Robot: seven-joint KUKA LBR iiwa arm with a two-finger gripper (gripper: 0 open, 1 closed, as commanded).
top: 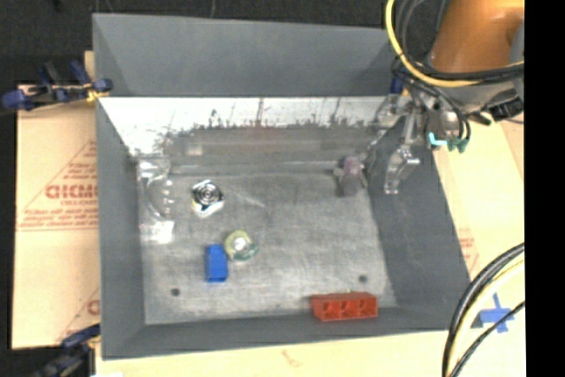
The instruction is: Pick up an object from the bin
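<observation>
Starting at the left, a clear plastic piece (157, 200), a blue block (215, 263) and a red brick (344, 307) lay on the bin (291, 252) floor. Further right, a small mauve lump (351, 170) sat just beside the gripper (382, 170) — fingers apart, nothing between them — so no object had been picked yet.

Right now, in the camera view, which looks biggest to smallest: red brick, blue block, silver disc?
1. Red brick, largest.
2. Blue block and silver disc look about alike, so I can't rank them.
</observation>
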